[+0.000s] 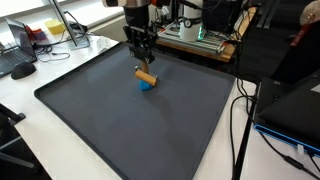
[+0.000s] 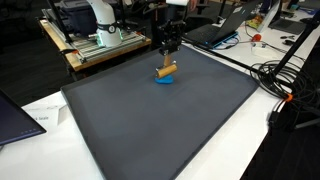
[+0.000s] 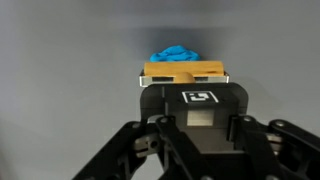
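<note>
Wrist view: a wooden roller [image 3: 183, 72] is seen held tight by its handle in the closed-down jaws of the gripper [image 3: 186, 88]; a blue lump [image 3: 175, 51] is seen just behind it; in both exterior views the wooden roller [image 1: 146, 74] is held tilted, just above the blue lump [image 2: 165, 80], at the far middle of the dark mat [image 1: 120, 130]; whether they touch cannot be told; the step in hand seems to be the holding of the roller over the lump; next, a slow, steady move is called for, so nothing is dropped or knocked.
</note>
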Available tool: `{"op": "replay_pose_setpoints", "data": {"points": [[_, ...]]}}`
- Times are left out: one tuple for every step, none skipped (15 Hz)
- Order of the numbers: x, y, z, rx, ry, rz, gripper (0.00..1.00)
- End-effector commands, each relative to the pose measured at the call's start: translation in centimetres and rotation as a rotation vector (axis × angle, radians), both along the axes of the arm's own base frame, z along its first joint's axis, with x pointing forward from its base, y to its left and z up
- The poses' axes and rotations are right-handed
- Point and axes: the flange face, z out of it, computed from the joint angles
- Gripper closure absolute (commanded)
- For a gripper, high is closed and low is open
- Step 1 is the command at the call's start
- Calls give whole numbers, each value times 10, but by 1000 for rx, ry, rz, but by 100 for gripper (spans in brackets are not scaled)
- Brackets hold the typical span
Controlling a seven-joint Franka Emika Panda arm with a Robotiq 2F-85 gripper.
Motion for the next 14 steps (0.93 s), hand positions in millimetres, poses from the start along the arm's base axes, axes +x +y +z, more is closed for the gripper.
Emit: {"op": "replay_pose_setpoints", "data": {"points": [[6,-14,0,42,-35,32,78],[7,-17,-3,51,-39,42,78],[8,-20,-6,59,-40,48,78],[8,-24,-10,70,-33,58,78],[7,-26,-14,78,-27,69,78],[6,-29,-18,86,-19,81,78],[5,-32,-21,97,-13,92,78],[3,-34,-23,106,-11,104,78],[1,-36,-26,115,-2,118,78],[-1,-39,-29,127,6,128,78],[-4,-41,-31,136,12,137,78],[-7,-44,-33,143,19,149,78],[-10,-47,-36,150,26,156,78],[-12,-49,-39,152,29,163,78]]}}
